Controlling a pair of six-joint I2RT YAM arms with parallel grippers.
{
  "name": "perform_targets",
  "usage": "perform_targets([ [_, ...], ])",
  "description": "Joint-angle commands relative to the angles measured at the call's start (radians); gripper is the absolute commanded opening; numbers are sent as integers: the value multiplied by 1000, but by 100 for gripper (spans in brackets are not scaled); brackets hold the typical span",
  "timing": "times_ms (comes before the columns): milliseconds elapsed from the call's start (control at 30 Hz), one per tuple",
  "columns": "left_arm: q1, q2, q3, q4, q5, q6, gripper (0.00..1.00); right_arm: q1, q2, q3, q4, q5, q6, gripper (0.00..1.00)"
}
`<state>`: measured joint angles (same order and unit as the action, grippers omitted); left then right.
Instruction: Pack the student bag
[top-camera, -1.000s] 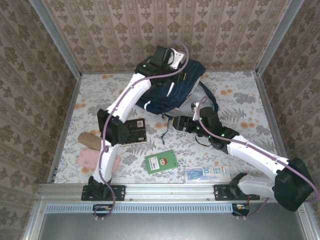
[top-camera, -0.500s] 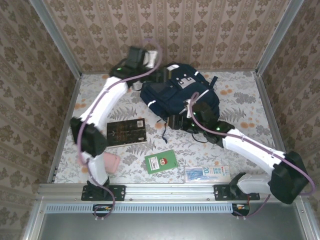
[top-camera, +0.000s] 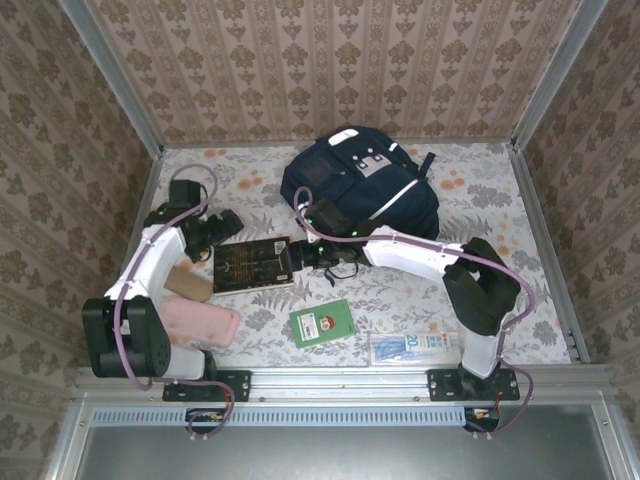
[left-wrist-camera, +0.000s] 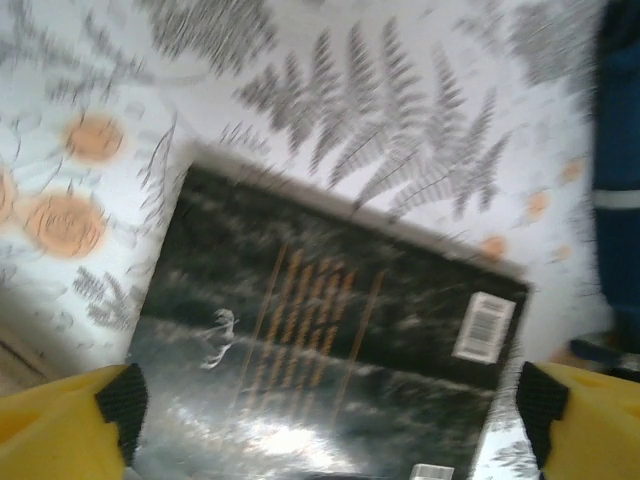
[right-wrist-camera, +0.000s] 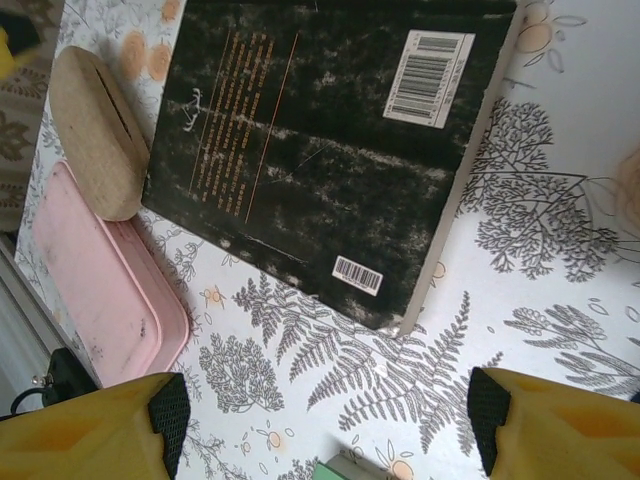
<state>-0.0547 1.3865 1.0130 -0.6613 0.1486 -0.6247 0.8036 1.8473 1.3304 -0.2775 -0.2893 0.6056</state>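
1 student bag (top-camera: 352, 178), 1 black book (top-camera: 252, 265), 1 pink case (top-camera: 200, 322); l claw (left-wrist-camera: 320, 400), r claw (right-wrist-camera: 325, 410) spread

Large navy student bag (top-camera: 372, 195) w/ white reflective stripes & grey-white patches, lying front side up at far centre of the floral desk (top-camera: 500, 290), close to the back wall. Front pocket faces up; dark straps stick out at right & near sides.
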Motion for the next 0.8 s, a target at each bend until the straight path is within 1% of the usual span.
perform_targets([
  [0,19,18,-37,50,-28,-26,100,1,36,45,-42,-29,17,76],
  [100,34,85,-40,62,-68,-18,100,1,54,43,-32,-41,26,77],
  [200,50,129,-45,94,-54,-21,100,2,65,37,-31,-54,26,78],
  [500,41,245,-42,152,74,-34,100,1,78,15,-34,-52,17,79],
  [633,30,265,-58,157,99,-49,100,-3,79,10,-34,-31,22,80],
  [767,21,276,-82,172,160,-90,100,-12,99,29,-34,-30,35,81],
])
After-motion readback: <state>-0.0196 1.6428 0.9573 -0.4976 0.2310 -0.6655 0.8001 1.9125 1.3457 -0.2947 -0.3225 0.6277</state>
